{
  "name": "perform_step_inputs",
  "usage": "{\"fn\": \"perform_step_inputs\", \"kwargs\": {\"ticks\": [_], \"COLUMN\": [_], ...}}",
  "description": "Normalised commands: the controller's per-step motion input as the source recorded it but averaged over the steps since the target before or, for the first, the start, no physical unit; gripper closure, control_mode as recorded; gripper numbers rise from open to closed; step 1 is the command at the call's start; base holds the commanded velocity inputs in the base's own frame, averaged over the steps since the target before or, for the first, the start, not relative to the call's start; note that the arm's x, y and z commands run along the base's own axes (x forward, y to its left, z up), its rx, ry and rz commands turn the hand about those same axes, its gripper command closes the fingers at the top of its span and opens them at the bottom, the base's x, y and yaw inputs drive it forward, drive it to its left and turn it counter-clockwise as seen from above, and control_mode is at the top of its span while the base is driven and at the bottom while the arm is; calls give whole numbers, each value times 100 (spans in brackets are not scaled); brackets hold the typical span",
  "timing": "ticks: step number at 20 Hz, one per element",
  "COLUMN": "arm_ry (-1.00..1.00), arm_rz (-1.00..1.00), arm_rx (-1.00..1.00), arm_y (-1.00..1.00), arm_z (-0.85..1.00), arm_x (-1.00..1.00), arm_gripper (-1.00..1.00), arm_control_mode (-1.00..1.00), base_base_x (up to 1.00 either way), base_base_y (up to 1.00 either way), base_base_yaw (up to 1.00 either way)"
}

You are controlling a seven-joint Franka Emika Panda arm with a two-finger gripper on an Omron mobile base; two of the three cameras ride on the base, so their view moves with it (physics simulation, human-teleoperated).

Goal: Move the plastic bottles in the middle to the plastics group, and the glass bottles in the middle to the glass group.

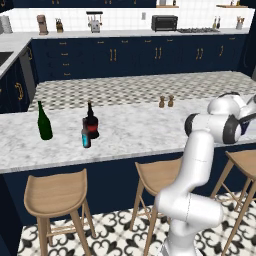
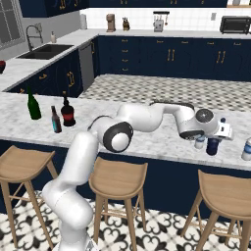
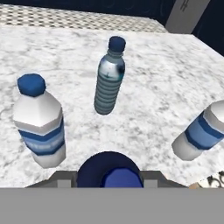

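My gripper (image 3: 109, 178) (image 2: 219, 133) is shut on the stubby dark navy bottle (image 3: 109, 168) (image 2: 213, 146), one finger tight against each side, at the counter's right end. Beyond it stands the slim pale blue-grey water bottle (image 3: 108, 78) with a blue cap. A whitish bottle with a blue band (image 3: 40, 127) (image 2: 199, 142) stands close on the left, and a similar one (image 3: 200, 132) (image 2: 246, 149) on the right. Far left on the counter stand the green wine bottle (image 1: 44, 121) (image 2: 33, 105), the bulbous red-labelled bottle (image 1: 91, 122) (image 2: 67, 112) and the small cyan-bottomed bottle (image 1: 86, 136) (image 2: 56, 120).
The marble counter (image 1: 135, 132) runs above three wooden stools (image 1: 55, 192). Salt and pepper shakers (image 1: 166, 102) stand near its far edge. My white arm (image 2: 147, 117) stretches low across the counter's middle to the right end.
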Motion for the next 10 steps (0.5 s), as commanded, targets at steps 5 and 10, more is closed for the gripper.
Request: {"fn": "perform_step_inputs", "kwargs": {"ticks": [5,10], "arm_ry": [0,0], "arm_rz": [0,0], "arm_rx": [0,0], "arm_y": [-24,-10], "arm_z": [-22,-17], "arm_x": [18,21], "arm_gripper": [100,100], "arm_control_mode": [-100,-100], "base_base_x": [0,0], "base_base_y": [0,0], "base_base_yaw": [0,0]}}
